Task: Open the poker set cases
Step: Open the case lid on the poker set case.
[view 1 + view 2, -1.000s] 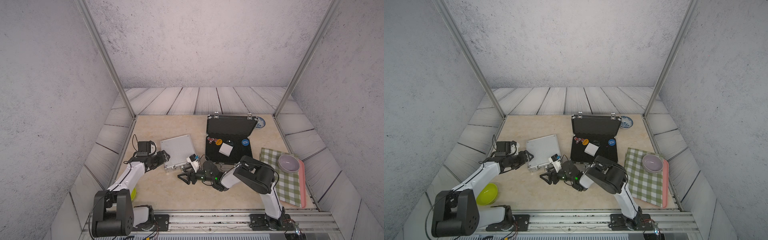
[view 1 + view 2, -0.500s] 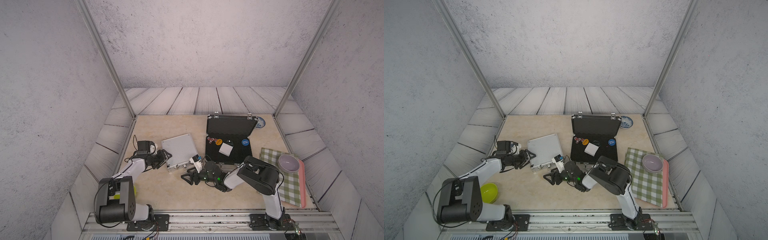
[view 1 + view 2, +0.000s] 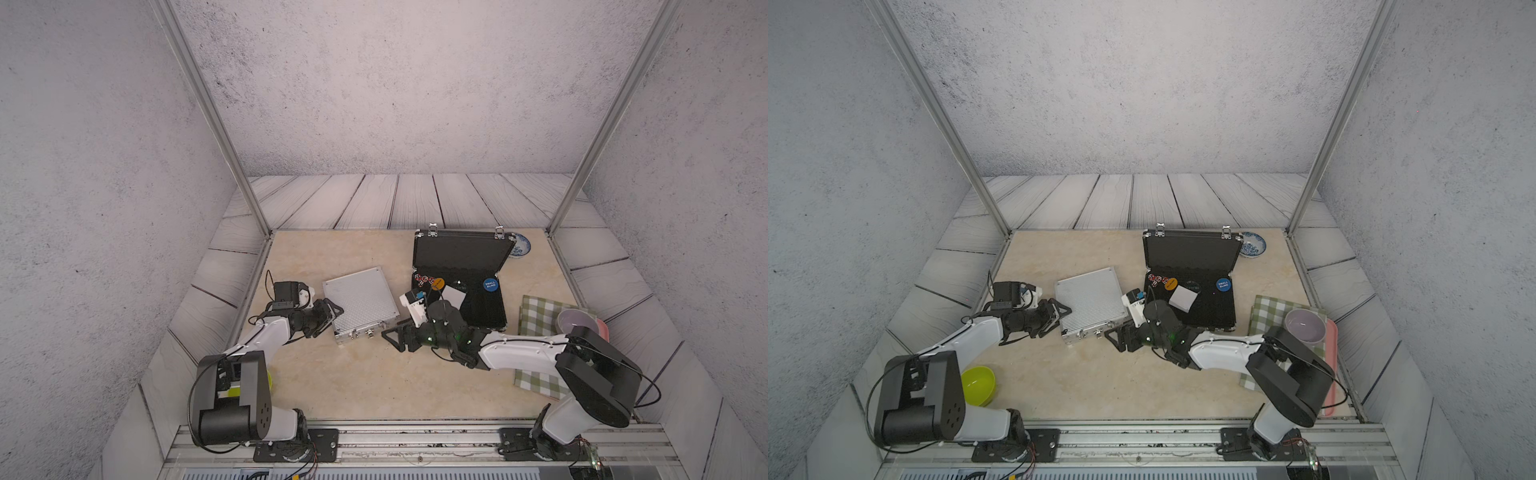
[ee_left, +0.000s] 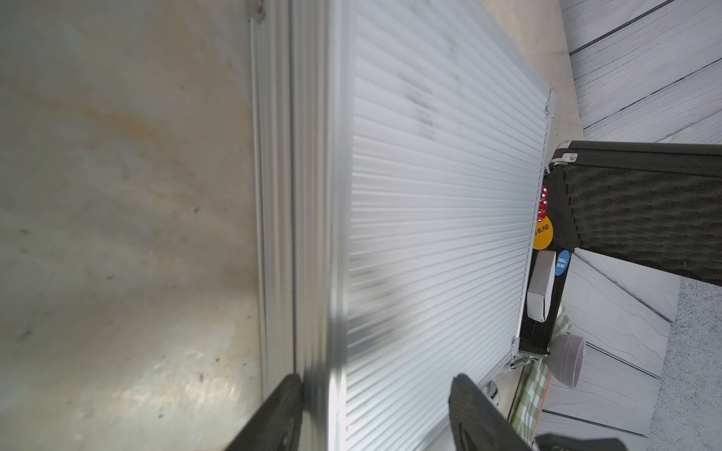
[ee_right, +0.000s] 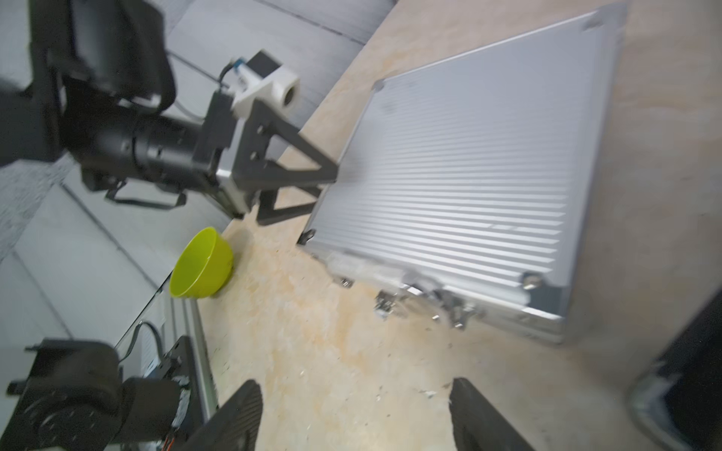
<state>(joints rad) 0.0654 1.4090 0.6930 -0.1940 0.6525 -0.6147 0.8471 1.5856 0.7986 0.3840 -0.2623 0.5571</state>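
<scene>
The silver poker case [image 3: 359,301] [image 3: 1090,301] lies shut and flat left of centre, chrome latches [image 5: 422,302] on its near wall. The black poker case [image 3: 461,257] [image 3: 1190,257] stands open on its right, lid upright. My left gripper [image 3: 332,316] [image 3: 1061,316] [image 4: 375,410] is open and straddles the silver case's [image 4: 429,195] left edge, one finger by the side wall and one over the lid. My right gripper [image 3: 390,336] [image 3: 1115,336] [image 5: 351,414] is open and empty over bare table, just off the silver case's [image 5: 469,156] near right corner.
Dice, a yellow disc [image 3: 437,284], a blue disc [image 3: 490,284] and a white box [image 3: 453,296] lie in the black case. A lime bowl [image 3: 978,384] [image 5: 203,265] sits near left. A checked cloth [image 3: 536,324], a purple bowl [image 3: 575,322] and a patterned dish [image 3: 519,245] are at right.
My left gripper has closed in on the silver case's left edge and its arm has folded lower. My right gripper has shifted a little right and away from the front rail.
</scene>
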